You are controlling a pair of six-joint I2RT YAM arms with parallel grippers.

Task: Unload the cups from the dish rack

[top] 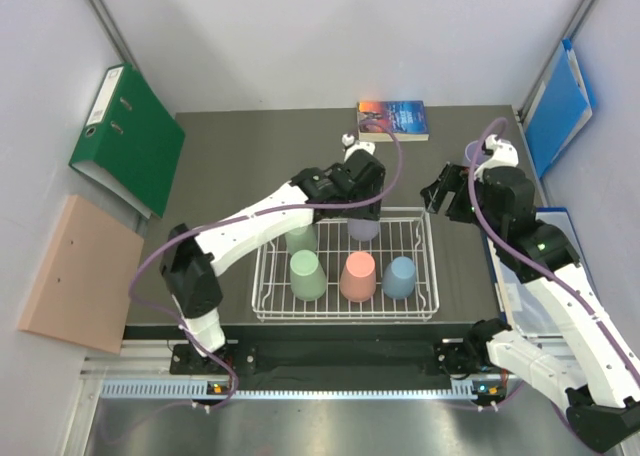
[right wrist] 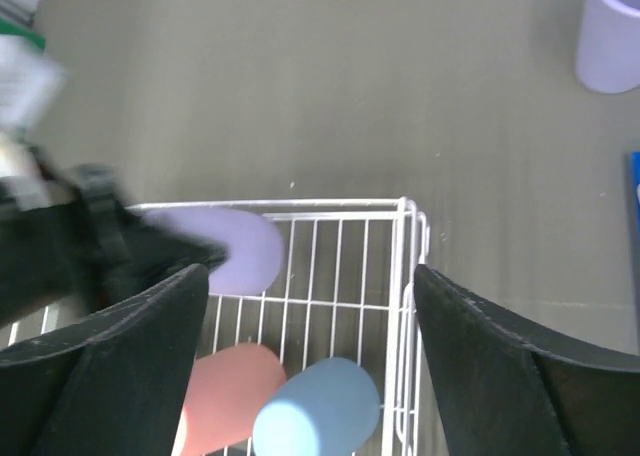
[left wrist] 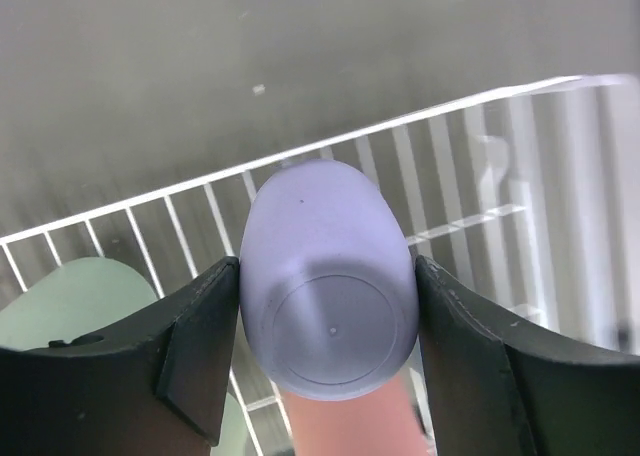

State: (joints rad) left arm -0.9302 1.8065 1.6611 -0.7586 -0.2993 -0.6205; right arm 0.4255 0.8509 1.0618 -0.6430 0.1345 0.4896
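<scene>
**Left hand** [left wrist: 325,316] pinching the lavender cup [left wrist: 322,226]. Both fingers [left wrist: 200,341] press against opposite sides of the inverted cup at the 12 o'clock side of the dish rack [top: 340,317]; whether the cup rests on the wires cannot be told.

**Right hand** [top: 438,194] spread, holding nothing, above the rack's 2 o'clock corner.

**Also inverted in the rack:**
- one light green cup [top: 301,239] at 10 o'clock, partly hidden by the left arm
- along the 6 o'clock side, a second light green cup [top: 307,275], the salmon cup [top: 358,276] and the light blue cup [top: 400,276]

**Outside the rack:** a second lavender cup [right wrist: 610,31] stands on the counter [top: 240,166] toward 2 o'clock. A book [top: 393,120] lies at the counter's 12 o'clock edge.
</scene>
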